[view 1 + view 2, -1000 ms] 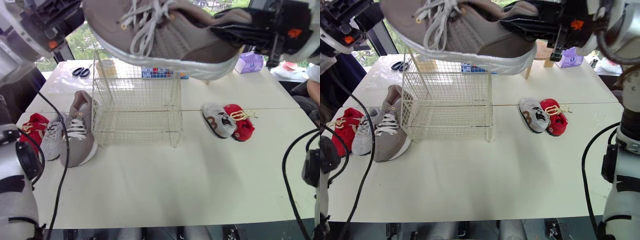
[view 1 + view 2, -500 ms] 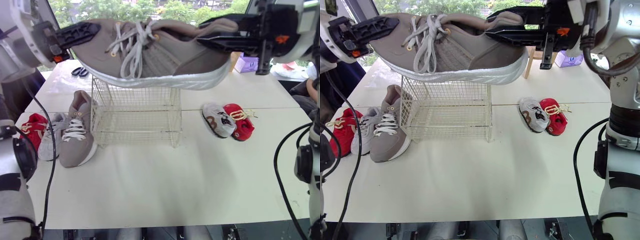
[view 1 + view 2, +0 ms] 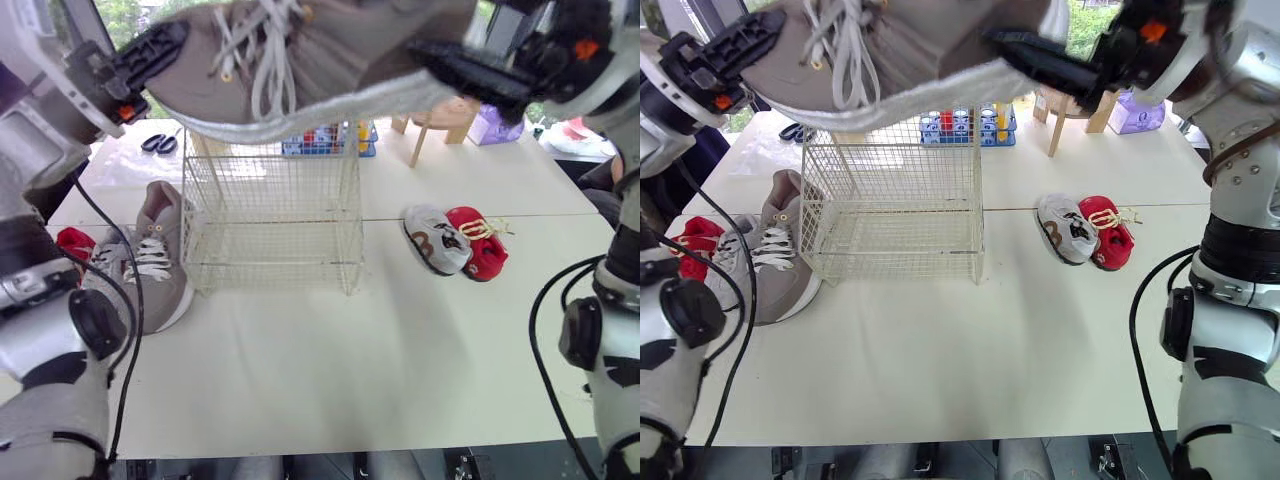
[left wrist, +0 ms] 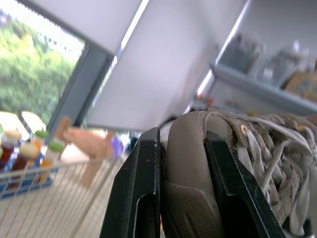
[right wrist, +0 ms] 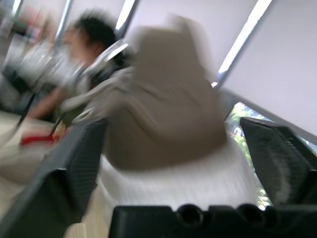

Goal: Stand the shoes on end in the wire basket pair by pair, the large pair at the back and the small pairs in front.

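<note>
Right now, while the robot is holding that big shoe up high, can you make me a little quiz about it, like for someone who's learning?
1. True or false: the white wire basket has a shoe inside it.
2. Which part of the big grey-brown lace-up sneaker is clamped in the left gripper? A) the toe B) the heel C) the laces
3. Fill in: the small grey shoe and the small red shoe lie side by side on the white table, on the basket's ____ side.

Key: 1 false, the basket is empty. 2 A. 3 right.
</note>
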You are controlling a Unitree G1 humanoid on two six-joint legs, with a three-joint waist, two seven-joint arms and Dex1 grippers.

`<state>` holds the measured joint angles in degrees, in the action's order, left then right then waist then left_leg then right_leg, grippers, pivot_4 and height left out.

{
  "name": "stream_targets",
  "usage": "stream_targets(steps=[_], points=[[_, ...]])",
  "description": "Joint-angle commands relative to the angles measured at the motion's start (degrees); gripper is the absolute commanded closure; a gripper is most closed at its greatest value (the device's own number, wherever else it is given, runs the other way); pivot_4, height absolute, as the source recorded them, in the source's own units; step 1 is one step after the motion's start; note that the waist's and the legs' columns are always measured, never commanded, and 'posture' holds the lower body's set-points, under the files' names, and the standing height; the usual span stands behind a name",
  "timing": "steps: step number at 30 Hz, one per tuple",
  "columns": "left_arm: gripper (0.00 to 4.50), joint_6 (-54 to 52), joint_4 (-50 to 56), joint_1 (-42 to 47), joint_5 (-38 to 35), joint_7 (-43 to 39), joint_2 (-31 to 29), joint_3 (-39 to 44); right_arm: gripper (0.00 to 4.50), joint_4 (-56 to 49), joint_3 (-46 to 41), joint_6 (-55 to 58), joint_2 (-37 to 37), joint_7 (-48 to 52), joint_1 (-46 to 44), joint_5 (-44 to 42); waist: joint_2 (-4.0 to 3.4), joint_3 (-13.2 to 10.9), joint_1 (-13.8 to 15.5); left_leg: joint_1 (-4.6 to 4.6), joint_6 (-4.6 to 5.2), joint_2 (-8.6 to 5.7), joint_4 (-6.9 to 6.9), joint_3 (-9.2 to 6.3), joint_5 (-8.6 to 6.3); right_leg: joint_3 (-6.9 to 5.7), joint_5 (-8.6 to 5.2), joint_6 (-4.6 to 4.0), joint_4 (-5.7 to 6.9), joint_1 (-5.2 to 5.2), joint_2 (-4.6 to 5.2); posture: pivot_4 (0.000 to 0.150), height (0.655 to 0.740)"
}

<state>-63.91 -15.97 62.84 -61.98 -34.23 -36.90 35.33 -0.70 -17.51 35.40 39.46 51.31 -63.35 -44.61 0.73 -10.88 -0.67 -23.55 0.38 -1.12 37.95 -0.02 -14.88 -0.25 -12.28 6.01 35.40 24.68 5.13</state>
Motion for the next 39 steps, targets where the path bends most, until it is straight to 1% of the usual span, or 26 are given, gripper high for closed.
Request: stream_targets(steps=[1,2,3,5,7,9,10,11,12,14,16,19,27,34,36,38,39], points=[[3.87,5.22,8.79,-1.83,-4.60,8.22,3.87,5.69,0.02,4.54,-12.10,7.38,-5.86,-12.27,3.44,-14.26,0.12,0.08,0.08,0.00,-0.02,0.00,0.00,-0.03,0.00,0.01,0.00,0.00,-0.02,-0.02,0.08,0.150,0.7400],[3.87,6.42,11.04,-2.81,-5.85,11.32,6.08,6.54,0.02,5.27,-15.32,9.06,-9.07,-16.09,5.16,-19.92,0.13,0.08,0.19,0.05,-0.04,0.00,-0.01,-0.06,0.00,0.01,0.01,-0.01,-0.03,-0.09,0.14,0.150,0.7400],[3.87,7.52,12.92,-3.53,-7.59,14.17,8.29,7.36,0.02,5.63,-17.37,9.67,-12.06,-19.61,6.62,-23.49,0.14,0.10,0.19,0.04,-0.09,-0.03,-0.01,-0.10,0.03,-0.03,0.02,-0.02,-0.03,-0.13,0.23,0.150,0.7400],[3.87,10.43,16.64,-4.79,-10.33,20.07,13.17,8.18,0.02,4.10,-18.52,10.12,-18.20,-25.10,9.71,-29.08,0.12,0.09,0.25,0.04,-0.10,-0.07,-0.04,-0.12,0.03,-0.04,0.08,0.01,-0.06,-0.13,0.31,0.150,0.7400],[3.87,12.39,20.11,-6.29,-11.47,23.20,16.43,6.92,0.02,0.86,-16.53,10.10,-22.99,-29.11,11.93,-31.02,0.10,0.07,0.05,0.01,-0.12,-0.11,-0.07,-0.12,0.05,-0.03,0.10,0.04,-0.05,-0.07,0.34,0.150,0.7400],[3.87,14.16,23.56,-7.87,-12.49,25.75,19.87,4.64,0.02,-3.35,-11.64,9.71,-28.88,-32.52,13.40,-30.82,0.07,0.06,-0.14,-0.15,-0.14,-0.13,-0.07,-0.07,0.06,-0.02,0.10,0.04,0.05,0.15,0.32,0.150,0.7400],[3.87,14.91,24.48,-8.36,-12.99,26.83,20.90,3.82,0.02,-4.63,-10.06,9.43,-30.68,-33.62,13.73,-30.81,0.07,0.07,-0.19,-0.31,-0.16,-0.16,-0.07,-0.01,0.08,0.00,0.10,0.04,0.17,0.37,0.31,0.150,0.7400],[3.87,15.48,25.00,-8.74,-13.23,27.68,21.52,3.12,0.02,-5.29,-9.11,8.97,-32.16,-34.70,13.73,-30.90,0.07,0.07,-0.15,-0.52,-0.20,-0.17,0.01,0.02,0.11,0.02,0.10,0.04,0.65,0.69,0.30,0.150,0.7400],[3.87,15.97,25.11,-8.94,-13.38,28.20,21.69,2.61,0.02,-5.42,-8.79,8.54,-32.74,-35.36,13.64,-31.06,0.07,0.07,-0.13,-0.60,-0.24,-0.18,0.06,0.02,0.14,0.01,0.10,0.04,0.74,0.78,0.28,0.150,0.7400],[3.87,16.88,25.26,-10.15,-15.10,28.15,23.12,1.48,0.02,-4.68,-7.39,7.58,-36.80,-36.84,12.08,-34.34,0.07,0.07,-0.14,-0.60,-0.28,-0.17,0.07,0.00,0.17,-0.03,0.10,0.04,0.73,0.78,0.08,0.150,0.7400],[3.87,17.81,24.90,-10.84,-15.43,28.08,23.45,0.29,0.02,-4.16,-6.04,6.59,-38.98,-37.36,11.14,-35.09,0.06,0.07,-0.15,-0.57,-0.27,-0.16,0.08,0.01,0.18,0.01,0.10,0.04,0.72,0.75,0.02,0.150,0.7400],[3.87,18.56,24.66,-11.69,-14.74,27.18,22.48,-1.65,0.02,-4.20,-4.97,5.16,-39.88,-37.60,10.29,-35.01,0.06,0.07,-0.04,-0.57,-0.26,-0.13,0.12,-0.02,0.18,0.01,0.09,0.03,0.71,0.72,-0.08,0.150,0.7400],[3.87,19.30,25.30,-17.76,-9.05,22.63,18.11,-8.23,0.02,-4.62,-2.56,4.58,-39.89,-36.95,9.81,-36.09,0.06,0.07,-0.24,-0.55,-0.24,-0.12,0.14,-0.08,0.19,0.00,0.09,0.02,0.71,0.65,-0.16,0.150,0.7400],[3.87,23.83,21.75,-14.42,-14.47,27.23,19.66,-4.61,0.02,-7.11,0.11,4.21,-40.05,-36.02,12.55,-34.00,0.06,0.07,-0.14,-0.55,-0.24,-0.10,0.15,-0.11,0.19,0.00,0.09,0.02,0.69,0.63,-0.17,0.150,0.7400],[3.87,23.49,22.38,-14.84,-13.91,26.71,18.72,-5.36,0.02,-7.50,0.67,3.72,-39.95,-35.85,12.93,-33.70,0.06,0.07,-0.18,-0.55,-0.24,-0.09,0.15,-0.11,0.19,-0.01,0.09,0.02,0.69,0.63,-0.19,0.150,0.7400],[3.87,23.52,22.32,-14.72,-15.98,27.67,19.13,-4.79,0.02,-7.61,1.22,3.22,-39.66,-35.53,13.28,-32.87,0.06,0.07,-0.25,-0.55,-0.24,-0.09,0.15,-0.11,0.19,-0.01,0.09,0.03,0.70,0.64,-0.20,0.150,0.7400],[3.87,23.23,22.53,-15.05,-15.67,27.21,18.60,-5.20,0.02,-7.59,1.57,3.00,-39.50,-35.35,13.47,-32.31,0.06,0.07,-0.24,-0.55,-0.24,-0.08,0.15,-0.12,0.19,-0.01,0.08,0.03,0.70,0.64,-0.20,0.150,0.7400]])
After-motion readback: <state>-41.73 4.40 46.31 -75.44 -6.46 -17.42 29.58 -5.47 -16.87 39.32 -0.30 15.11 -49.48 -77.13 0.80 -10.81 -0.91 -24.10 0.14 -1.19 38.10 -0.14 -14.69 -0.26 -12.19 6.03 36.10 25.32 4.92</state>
